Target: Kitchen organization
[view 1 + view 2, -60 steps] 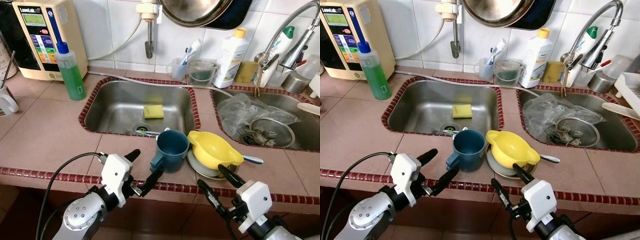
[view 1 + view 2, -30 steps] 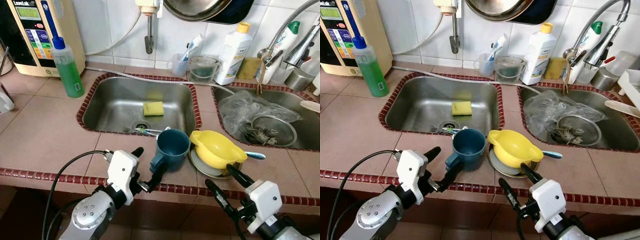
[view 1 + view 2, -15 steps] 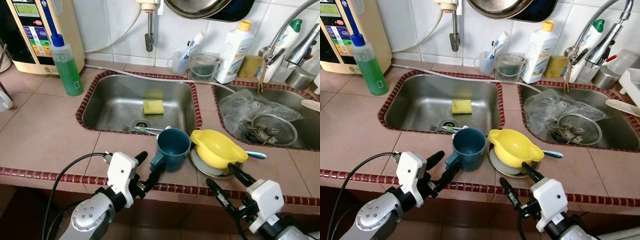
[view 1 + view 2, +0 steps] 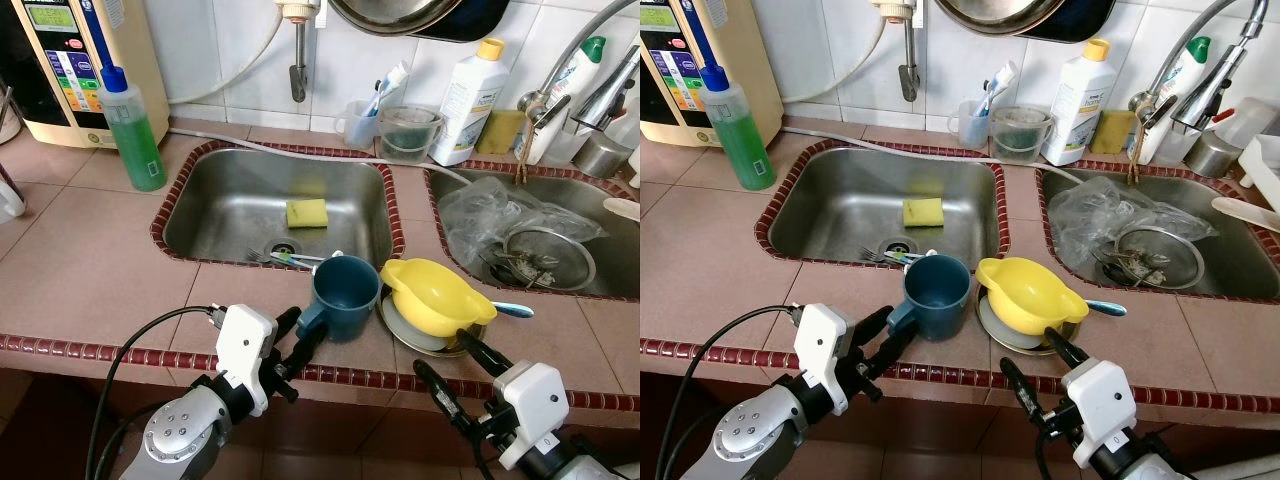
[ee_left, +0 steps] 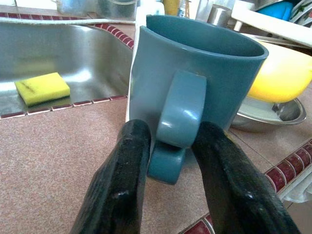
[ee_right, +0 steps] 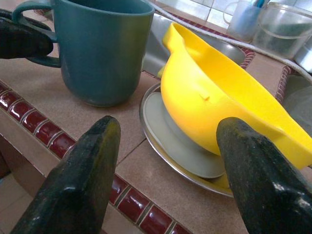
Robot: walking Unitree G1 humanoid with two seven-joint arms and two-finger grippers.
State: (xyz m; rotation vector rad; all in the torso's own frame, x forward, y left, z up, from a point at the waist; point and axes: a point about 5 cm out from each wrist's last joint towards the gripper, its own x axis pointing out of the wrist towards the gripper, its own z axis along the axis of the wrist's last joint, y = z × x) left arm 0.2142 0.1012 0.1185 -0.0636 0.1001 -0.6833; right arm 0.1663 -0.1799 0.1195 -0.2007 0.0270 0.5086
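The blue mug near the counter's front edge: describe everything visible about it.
The blue mug is a matte teal, ceramic-looking cylinder, upright and open-topped, on the pink tiled counter between the left sink and the red-tiled front edge. Its loop handle faces the robot, and the left end effector has one black finger on each side of it. The yellow bowl sits close on its right, on a metal plate.

Pink tiled counter (image 4: 90, 270), blue mug (image 4: 343, 297), metal plate (image 4: 412, 338), green bottle (image 4: 132, 135)
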